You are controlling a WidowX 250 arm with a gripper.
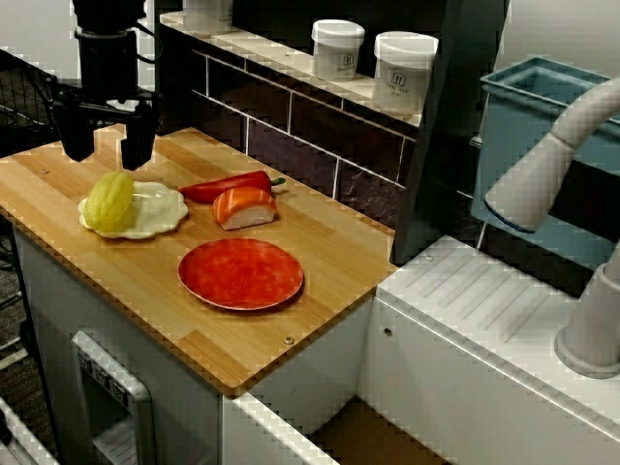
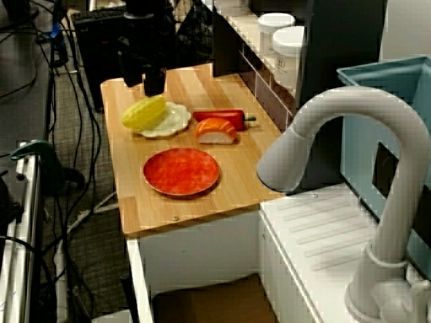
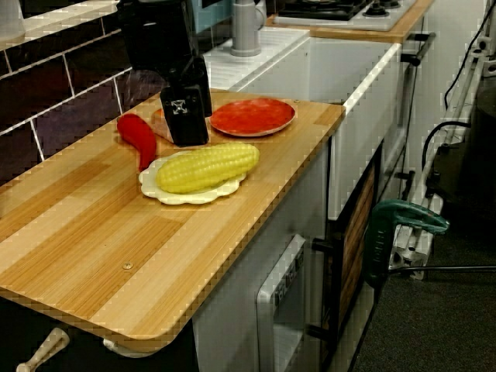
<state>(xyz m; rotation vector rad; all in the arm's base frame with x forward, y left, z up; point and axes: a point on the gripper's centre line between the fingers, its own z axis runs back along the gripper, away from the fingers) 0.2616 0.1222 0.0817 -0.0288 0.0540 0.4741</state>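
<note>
My black gripper (image 1: 107, 157) hangs open just behind the cream scalloped plate (image 1: 160, 215), nothing between its fingers. A yellow corn cob (image 1: 110, 201) lies on that plate, closest to the fingertips. To the right lie a red pepper (image 1: 228, 184) and a piece of salmon sushi (image 1: 244, 206), both on the wooden counter. In the view past the faucet the gripper (image 2: 142, 84) stands above the far edge of the corn (image 2: 143, 112). In the view from the counter's end one finger (image 3: 186, 116) hides part of the sushi, with the corn (image 3: 208, 167) in front of it.
A red plate (image 1: 240, 273) with nothing on it sits near the counter's front edge. Two white jars (image 1: 336, 48) stand on the tiled ledge behind. A grey faucet (image 1: 552, 165), white sink surround (image 1: 484, 300) and blue rack (image 1: 528, 107) lie to the right.
</note>
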